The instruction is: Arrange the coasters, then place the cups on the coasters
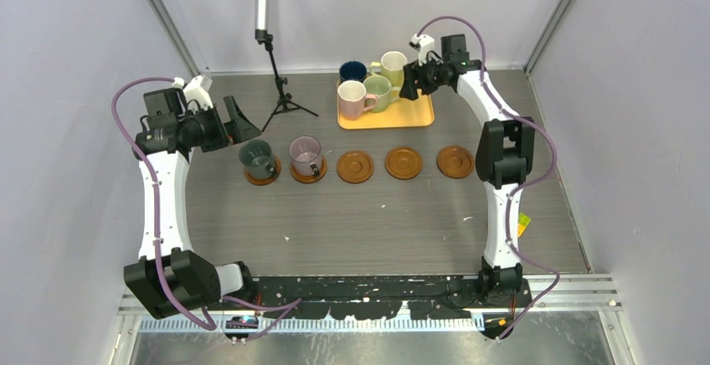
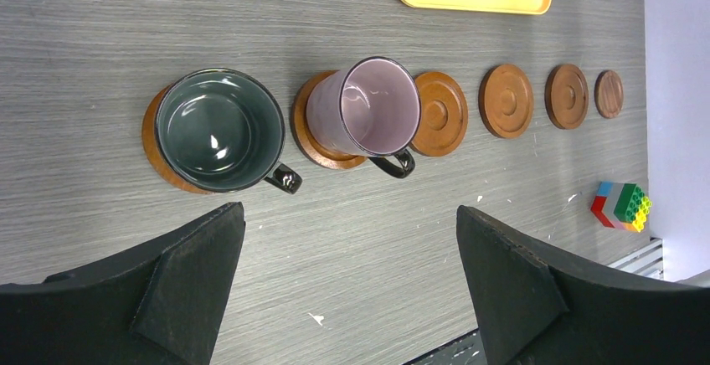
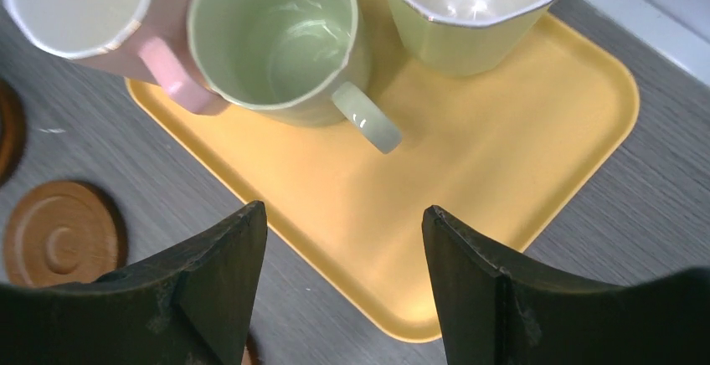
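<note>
Cups (image 1: 352, 97): four stand on the yellow tray (image 1: 414, 114). The dark green cup (image 1: 255, 157) and the mauve cup (image 1: 306, 156) each sit on one of the coasters (image 2: 506, 100), with their handles toward the near edge. Only the left wrist view shows all six coasters in one row, and a toy block (image 2: 621, 204). The left gripper (image 2: 350, 213) is wide open. The right gripper (image 3: 343, 213) is open and empty, and the handle of the light green cup (image 3: 272, 38) points toward it.
</note>
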Controlling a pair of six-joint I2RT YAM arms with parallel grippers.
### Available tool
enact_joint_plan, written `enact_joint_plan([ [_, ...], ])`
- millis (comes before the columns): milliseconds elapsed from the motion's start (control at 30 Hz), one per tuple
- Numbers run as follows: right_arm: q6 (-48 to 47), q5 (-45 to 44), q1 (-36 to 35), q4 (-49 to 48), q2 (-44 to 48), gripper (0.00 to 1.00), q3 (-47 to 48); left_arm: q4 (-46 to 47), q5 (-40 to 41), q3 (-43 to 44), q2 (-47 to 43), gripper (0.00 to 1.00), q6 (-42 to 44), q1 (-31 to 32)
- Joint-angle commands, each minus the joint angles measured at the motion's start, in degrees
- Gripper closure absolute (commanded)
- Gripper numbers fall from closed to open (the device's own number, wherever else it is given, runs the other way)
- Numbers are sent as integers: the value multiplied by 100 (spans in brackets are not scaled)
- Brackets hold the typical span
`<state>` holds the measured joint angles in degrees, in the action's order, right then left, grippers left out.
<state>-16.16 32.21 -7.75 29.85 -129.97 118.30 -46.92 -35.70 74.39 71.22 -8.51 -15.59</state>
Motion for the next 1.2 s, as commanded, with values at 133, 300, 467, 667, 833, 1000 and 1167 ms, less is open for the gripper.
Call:
enact_joint_plan([
  [133,-1130,-732,-302,101,-538,27,456,230,-161,-20,-139,0,34,-4],
  [300,-1305,-997,-502,-254,-748,27,491,223,-111,-78,-199,0,59,0],
  [467,-1352,-1032,-552,-470,-876,27,586,183,-69,-94,-240,0,121,-2],
  [667,-1540,-896,-581,-526,-852,28,595,189,-68,-79,-231,0,109,-4],
  [833,-1757,-706,-621,-513,-641,40,378,156,-46,-36,-238,0,128,-1],
  [1000,-2170,-391,-616,-203,-293,44,31,122,-40,-39,-266,0,148,0],
  [1167,-2621,-279,-615,145,-12,46,-247,104,-65,-13,-240,0,166,-3],
])
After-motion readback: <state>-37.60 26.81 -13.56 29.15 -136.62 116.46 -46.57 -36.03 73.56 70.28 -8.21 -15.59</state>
